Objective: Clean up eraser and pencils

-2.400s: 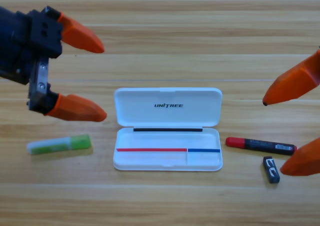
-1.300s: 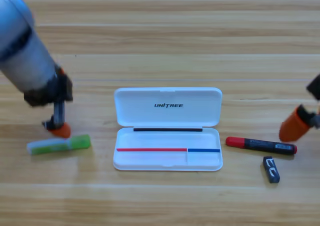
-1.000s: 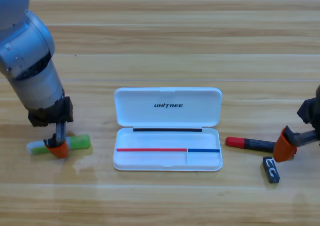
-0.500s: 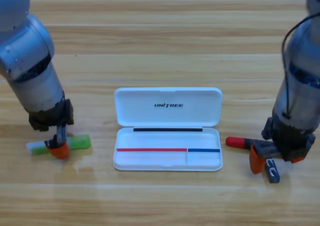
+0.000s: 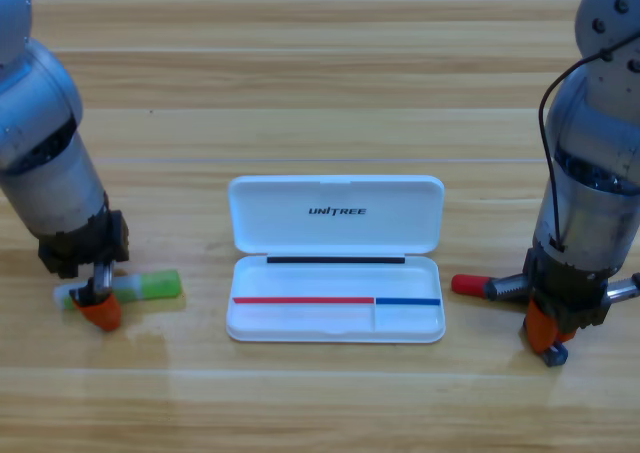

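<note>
The light-green pencil [image 5: 145,286] lies flat on the table, left of the white case [image 5: 335,325]. My left gripper [image 5: 96,304] points down onto the pencil's whitish left end and covers part of it. Right of the case lies the black marker pencil, of which only the red cap [image 5: 467,284] and a short piece of barrel show. My right gripper [image 5: 548,335] points straight down over the eraser [image 5: 556,354], of which only a dark corner shows beneath it. The right arm hides the rest of the marker.
The case lies open in the middle, its lid [image 5: 335,213] folded back and its tray toward the front. Both grey arms stand tall at the picture's left and right sides. Bare wooden table [image 5: 320,73] stretches behind the case.
The left gripper slid left along the green pencil toward its whitish end. The right gripper moved left and down onto the eraser, now hiding most of it and more of the marker.
</note>
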